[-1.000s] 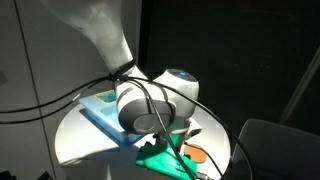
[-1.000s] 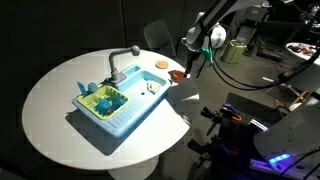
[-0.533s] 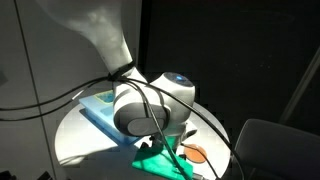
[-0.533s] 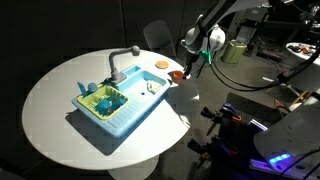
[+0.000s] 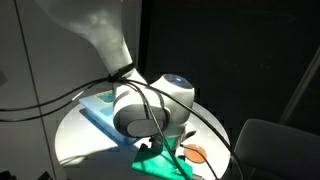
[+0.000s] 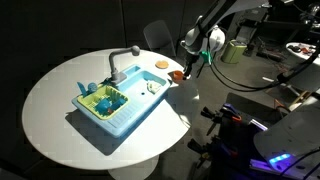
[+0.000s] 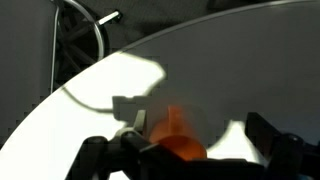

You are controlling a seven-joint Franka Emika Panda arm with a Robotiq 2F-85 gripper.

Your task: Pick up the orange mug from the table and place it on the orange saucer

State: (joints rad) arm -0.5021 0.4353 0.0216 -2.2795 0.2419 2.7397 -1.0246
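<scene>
The orange mug [image 7: 174, 137] fills the low middle of the wrist view, blurred and close, standing on the white table [image 7: 110, 95]. My gripper [image 7: 200, 128] is open around it: the mug is close to the left finger [image 7: 136, 122] and a wide gap separates it from the right finger [image 7: 264, 133]. In an exterior view the mug [image 6: 176, 75] stands near the table's [image 6: 60, 100] far right edge, with the gripper [image 6: 192, 66] just above it. The orange saucer [image 6: 160, 65] lies flat just beyond the mug. In an exterior view the saucer [image 5: 197, 153] shows past my arm.
A blue sink toy [image 6: 115, 105] with a grey tap and a green rack of small items stands in the middle of the table. A dark chair [image 6: 158, 35] stands behind the table. The table edge is right beside the mug. My arm [image 5: 150, 105] blocks much of an exterior view.
</scene>
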